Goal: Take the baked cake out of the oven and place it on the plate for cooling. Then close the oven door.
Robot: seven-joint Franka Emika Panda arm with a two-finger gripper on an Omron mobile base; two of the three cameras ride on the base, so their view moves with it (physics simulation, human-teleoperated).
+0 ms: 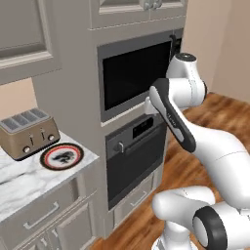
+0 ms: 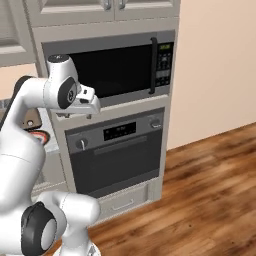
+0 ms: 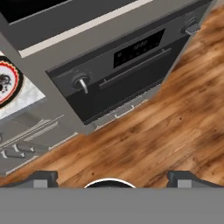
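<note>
The oven (image 1: 134,158) is a dark grey built-in unit with a round knob (image 3: 80,82) and a small display. Its door (image 2: 119,162) is shut flat, and the bar handle (image 3: 134,68) runs across its top. The baked cake is hidden. The plate (image 1: 62,156), red-rimmed with a black ring, lies on the marble counter to the left of the oven, and its edge shows in the hand view (image 3: 6,81). My gripper (image 3: 113,179) hangs open and empty in front of the microwave's lower edge (image 2: 80,113), above and short of the oven door, looking down at it.
A black-windowed microwave (image 2: 110,65) sits directly above the oven. A toaster (image 1: 28,133) stands behind the plate on the counter (image 1: 29,183). A drawer (image 2: 120,202) lies under the oven. Wooden floor (image 2: 205,180) stretches to the right.
</note>
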